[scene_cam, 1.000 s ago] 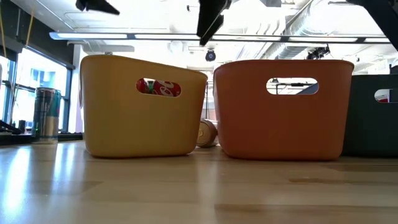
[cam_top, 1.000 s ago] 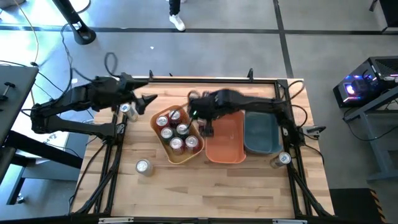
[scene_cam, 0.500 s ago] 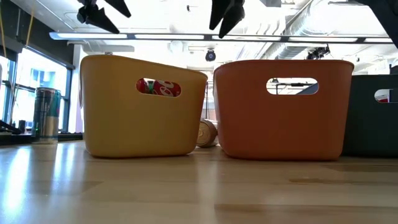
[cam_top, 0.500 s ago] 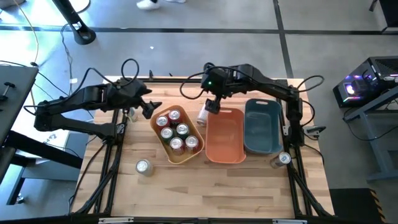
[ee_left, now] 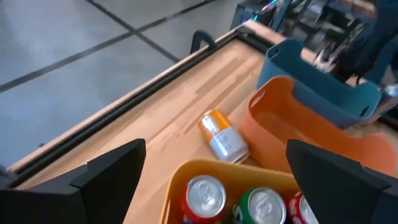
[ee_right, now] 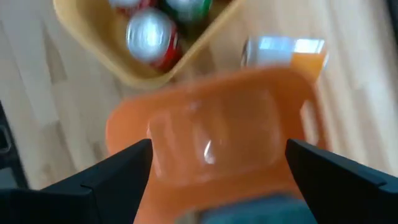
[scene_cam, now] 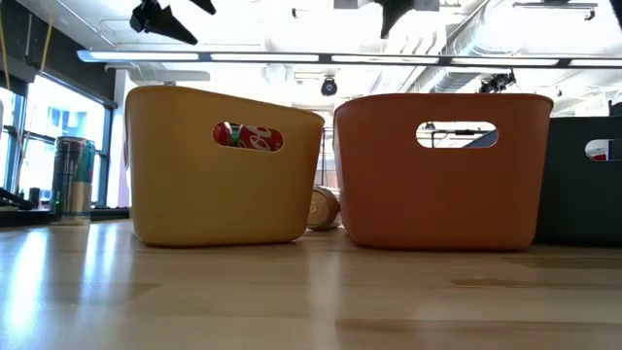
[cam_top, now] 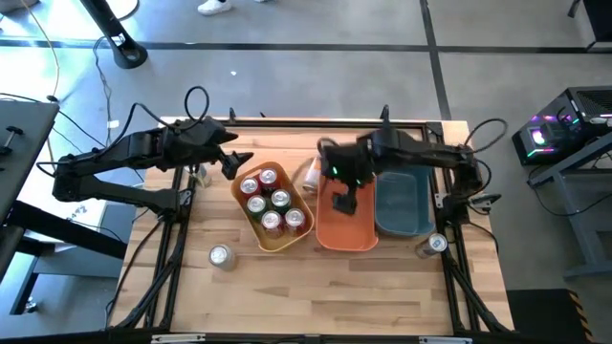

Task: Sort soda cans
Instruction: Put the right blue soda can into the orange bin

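Observation:
Several red, green and silver soda cans stand upright in the yellow bin (cam_top: 273,205). An orange-and-silver can (ee_left: 222,135) lies on its side on the table behind the gap between the yellow bin and the orange bin (cam_top: 346,227). Single cans stand at the near left (cam_top: 221,255), near right (cam_top: 435,244) and below the left arm (cam_top: 195,175). My left gripper (cam_top: 237,162) hovers open and empty over the yellow bin's far-left corner. My right gripper (cam_top: 342,203) hangs open and empty above the orange bin (ee_right: 211,149).
A teal bin (cam_top: 402,203) sits against the orange bin's right side. The three bins fill the table's middle. Bare wood lies along the near edge (cam_top: 316,287). A black frame rail runs along the far edge (ee_left: 186,59). In the low view a tall can (scene_cam: 73,177) stands far left.
My right gripper swung from the seam between the yellow and orange bins toward the far edge, beside the lying can, then came back toward the near edge and right, over the orange bin. It stayed open and empty. No can moved.

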